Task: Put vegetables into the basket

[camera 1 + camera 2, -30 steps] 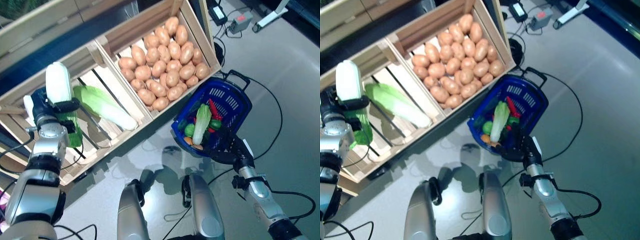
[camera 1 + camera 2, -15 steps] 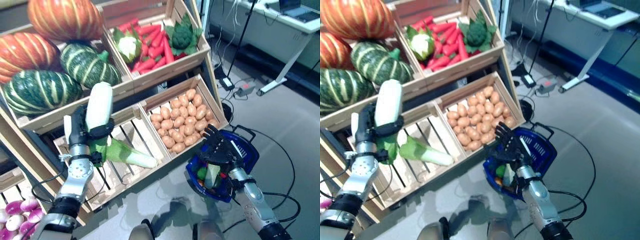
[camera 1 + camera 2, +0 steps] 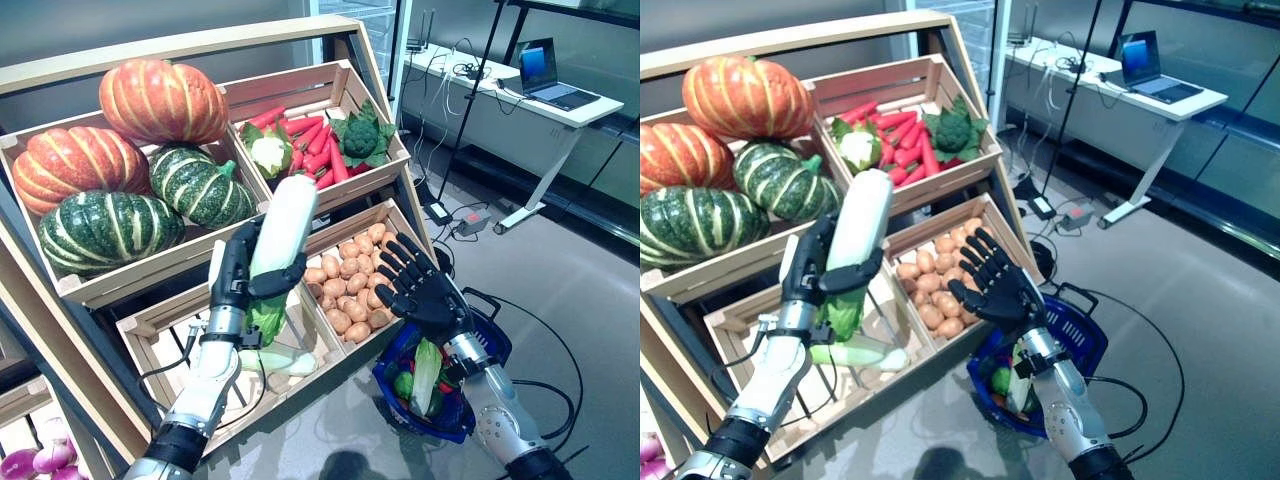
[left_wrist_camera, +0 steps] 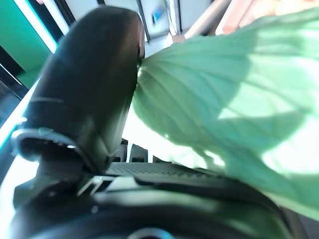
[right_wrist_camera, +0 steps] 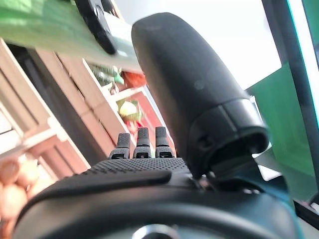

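My left hand (image 3: 238,283) is shut on a long napa cabbage (image 3: 284,218), white stalk up and green leaves down, held upright in front of the shelf's crates. In the left wrist view the green leaf (image 4: 234,104) lies against the thumb (image 4: 84,94). My right hand (image 3: 422,292) is open, its fingers spread, just right of the cabbage. Below it stands the blue basket (image 3: 436,424). In the basket lie another cabbage (image 3: 425,370) and small green and red vegetables. The right wrist view shows straight fingers (image 5: 142,145).
The wooden shelf holds pumpkins (image 3: 160,100), a crate of red peppers, cauliflower and broccoli (image 3: 320,150), a crate of potatoes (image 3: 352,288), and a lower crate with one more cabbage (image 3: 275,360). A desk with a laptop (image 3: 548,75) stands at the back right. Cables lie on the floor.
The camera has tilted up, so the whole shelf now shows. My left hand has brought the cabbage nearer the right hand. The right hand now stands open above the basket.
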Controlling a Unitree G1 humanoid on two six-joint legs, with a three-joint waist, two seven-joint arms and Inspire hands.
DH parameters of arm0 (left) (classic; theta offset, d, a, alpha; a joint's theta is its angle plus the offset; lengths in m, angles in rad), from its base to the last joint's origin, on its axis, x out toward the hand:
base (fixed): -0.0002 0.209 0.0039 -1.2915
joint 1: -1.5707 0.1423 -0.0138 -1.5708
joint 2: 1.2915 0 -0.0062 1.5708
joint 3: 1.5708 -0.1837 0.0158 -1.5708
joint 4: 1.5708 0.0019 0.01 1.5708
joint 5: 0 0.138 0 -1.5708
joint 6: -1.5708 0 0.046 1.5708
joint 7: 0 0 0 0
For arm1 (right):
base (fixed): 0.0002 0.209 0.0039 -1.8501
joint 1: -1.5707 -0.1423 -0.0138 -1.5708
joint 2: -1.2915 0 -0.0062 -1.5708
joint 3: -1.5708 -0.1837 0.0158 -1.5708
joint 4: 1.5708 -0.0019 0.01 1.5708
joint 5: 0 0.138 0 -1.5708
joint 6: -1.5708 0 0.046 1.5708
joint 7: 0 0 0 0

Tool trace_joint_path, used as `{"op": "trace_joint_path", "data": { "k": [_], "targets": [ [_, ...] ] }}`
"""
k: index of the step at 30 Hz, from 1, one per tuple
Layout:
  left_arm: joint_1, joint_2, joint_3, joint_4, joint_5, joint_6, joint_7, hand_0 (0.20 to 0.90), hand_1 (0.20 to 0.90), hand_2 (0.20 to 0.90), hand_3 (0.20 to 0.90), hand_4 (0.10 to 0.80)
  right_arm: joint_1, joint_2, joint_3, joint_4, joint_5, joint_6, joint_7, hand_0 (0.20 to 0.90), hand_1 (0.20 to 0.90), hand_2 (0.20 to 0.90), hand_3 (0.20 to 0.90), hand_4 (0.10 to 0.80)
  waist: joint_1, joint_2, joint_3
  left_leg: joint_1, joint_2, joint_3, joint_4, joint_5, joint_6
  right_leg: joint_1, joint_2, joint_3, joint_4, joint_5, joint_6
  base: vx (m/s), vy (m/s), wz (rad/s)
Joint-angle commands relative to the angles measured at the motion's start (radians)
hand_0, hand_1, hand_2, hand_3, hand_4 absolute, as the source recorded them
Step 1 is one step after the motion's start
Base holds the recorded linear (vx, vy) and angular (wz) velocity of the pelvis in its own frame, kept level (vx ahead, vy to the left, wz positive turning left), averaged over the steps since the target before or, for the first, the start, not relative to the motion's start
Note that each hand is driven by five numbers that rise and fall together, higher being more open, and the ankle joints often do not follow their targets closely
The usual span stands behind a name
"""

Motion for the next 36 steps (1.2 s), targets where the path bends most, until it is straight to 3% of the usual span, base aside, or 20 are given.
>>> {"op": "trace_joint_path", "data": {
  "k": [1, 12, 34, 35, 36],
  "targets": [
    [-0.106, 0.017, 0.005, -0.107, 0.012, -0.106, -0.042, 0.3, 0.3, 0.3, 0.3, 0.4, -0.134, 0.038, -0.055, -0.103, 0.075, -0.058, 0.049, 0.9, 0.9, 0.9, 0.9, 0.8, 0.014, -0.008, -0.066, 0.021, -0.065, 0.003, 0.001, -0.083, 0.057, -0.03, 0.026, -0.034, -0.032, 0.079, -0.049, 0.034, -0.037, -0.01],
    [-0.135, 0.004, -0.1, -0.111, -0.009, -0.084, -0.146, 0.3, 0.3, 0.3, 0.3, 0.4, -0.26, 0.012, -0.11, -0.162, 0.05, -0.013, -0.006, 0.9, 0.9, 0.9, 0.9, 0.8, 0.008, -0.012, -0.08, 0.037, -0.064, 0.018, 0.001, -0.099, 0.062, -0.022, 0.037, -0.004, -0.047, 0.091, -0.045, 0.016, -0.025, -0.1],
    [-0.195, -0.03, -0.221, -0.116, -0.006, -0.072, -0.148, 0.3, 0.3, 0.3, 0.3, 0.4, -0.36, 0.057, -0.085, -0.119, 0.136, 0.05, 0.004, 0.9, 0.9, 0.9, 0.9, 0.8, 0.007, -0.012, -0.089, 0.04, -0.061, 0.016, 0.001, -0.102, 0.063, -0.017, 0.036, 0.019, -0.058, 0.098, -0.042, 0.0, 0.0, 0.0],
    [-0.197, -0.031, -0.222, -0.116, -0.007, -0.07, -0.148, 0.3, 0.3, 0.3, 0.3, 0.4, -0.36, 0.058, -0.082, -0.116, 0.14, 0.05, 0.011, 0.695, 0.695, 0.695, 0.695, 0.664, 0.008, -0.012, -0.089, 0.04, -0.061, 0.015, 0.001, -0.102, 0.063, -0.016, 0.035, 0.019, -0.058, 0.097, -0.041, 0.0, 0.0, 0.0],
    [-0.198, -0.032, -0.224, -0.114, -0.008, -0.071, -0.148, 0.3, 0.3, 0.3, 0.3, 0.4, -0.36, 0.061, -0.078, -0.116, 0.142, 0.05, 0.015, 0.573, 0.573, 0.573, 0.573, 0.582, 0.008, -0.012, -0.09, 0.04, -0.061, 0.014, 0.001, -0.102, 0.063, -0.017, 0.035, 0.018, -0.057, 0.096, -0.042, 0.0, 0.0, 0.0]
  ]
}}
